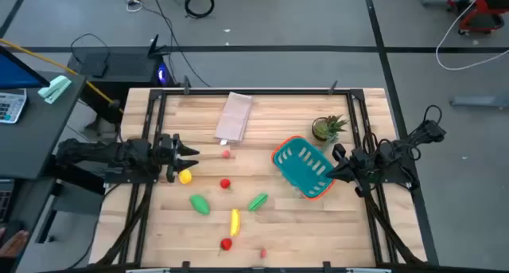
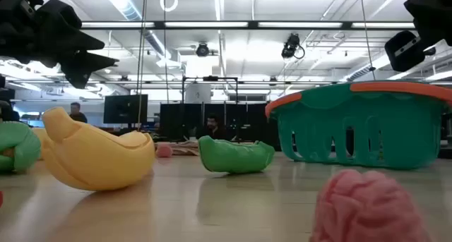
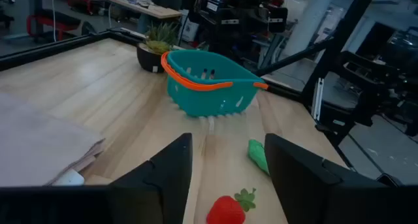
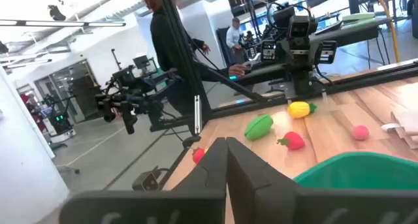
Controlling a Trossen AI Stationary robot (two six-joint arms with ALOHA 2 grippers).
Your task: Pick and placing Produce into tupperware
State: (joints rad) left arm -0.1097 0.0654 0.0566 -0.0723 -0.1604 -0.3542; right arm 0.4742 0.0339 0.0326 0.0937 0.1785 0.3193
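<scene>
From above we see the teal basket (image 1: 303, 168) tipped toward the right gripper (image 1: 338, 163), whose fingers are shut near its orange rim, beside the potted plant (image 1: 327, 128). We see no produce inside it. The lemon (image 1: 185, 177), 2 red pieces (image 1: 225, 184), green pods (image 1: 258, 201) and banana (image 1: 235, 221) lie on the surface (image 1: 270, 233). Only the low view shows a pink lump (image 2: 365, 205) up close. The left gripper (image 1: 188, 156) hangs near the lemon, fingers (image 3: 171, 170) apart.
</scene>
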